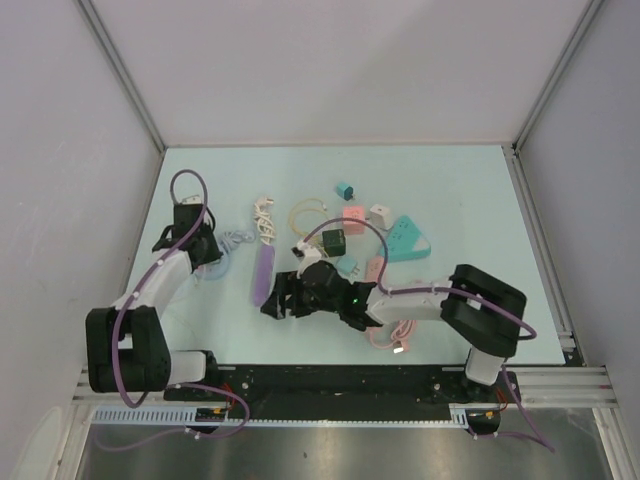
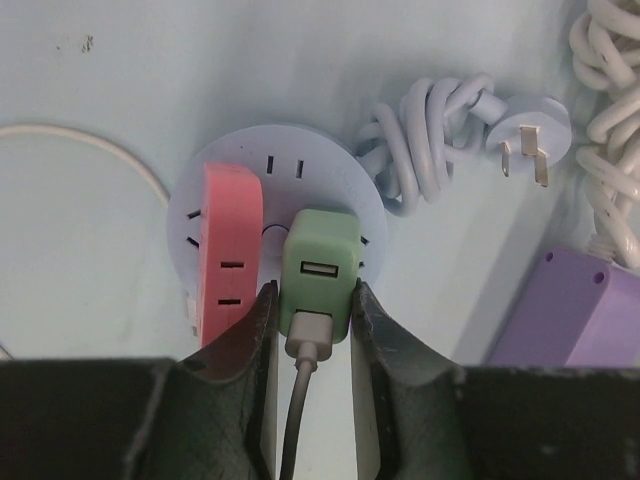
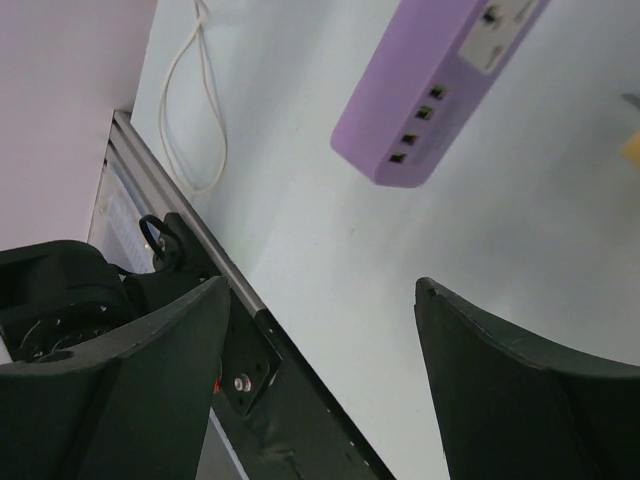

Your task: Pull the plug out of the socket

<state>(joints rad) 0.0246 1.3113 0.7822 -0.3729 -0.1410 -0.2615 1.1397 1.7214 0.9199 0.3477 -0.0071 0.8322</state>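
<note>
A green plug (image 2: 318,265) with a grey USB cable in its near end sits in a round pale-blue socket (image 2: 270,160). A pink adapter (image 2: 232,250) is plugged in beside it on the left. My left gripper (image 2: 312,295) is shut on the green plug, one finger on each side of it. In the top view the left gripper (image 1: 205,250) is at the table's left over the round socket (image 1: 218,266). My right gripper (image 3: 322,285) is open and holds nothing; it hangs above the table (image 3: 330,230) near the front rail, short of the purple power strip (image 3: 430,100).
A coiled white cord with its plug (image 2: 520,140) lies right of the socket. The purple strip (image 1: 262,275) lies between the arms. A teal power strip (image 1: 408,240), a dark green charger (image 1: 333,242), pink adapters (image 1: 353,215) and a pink cable (image 1: 385,335) lie mid-table.
</note>
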